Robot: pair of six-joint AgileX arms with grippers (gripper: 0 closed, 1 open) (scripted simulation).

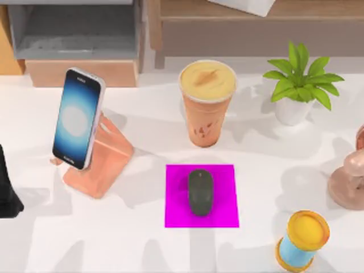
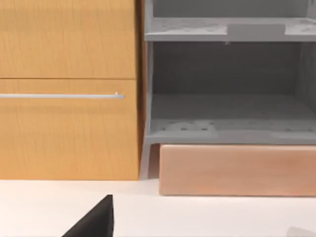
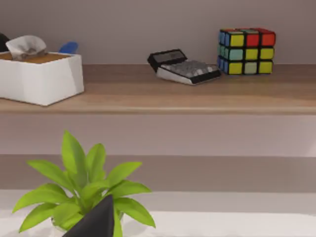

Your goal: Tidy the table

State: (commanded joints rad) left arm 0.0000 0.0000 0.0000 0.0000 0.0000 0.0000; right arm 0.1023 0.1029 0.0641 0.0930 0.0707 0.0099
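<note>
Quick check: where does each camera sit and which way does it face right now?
Top: overhead, looking down on the table, mouse on mat; dark left arm part at the left edge.
Left wrist: low, facing cabinet and grey shelf; dark fingertip.
Right wrist: low, facing plant, cube; dark fingertip.
Shared: top and right wrist see the plant.

I see the mouse (image 1: 201, 191) lying on the mat (image 1: 224, 213) mid-table; the cup (image 1: 207, 102) stands at its 12 o'clock, phone stand (image 1: 105, 165) at 9, plant (image 1: 300, 84) at 2, spool (image 1: 303, 239) at 4.
</note>
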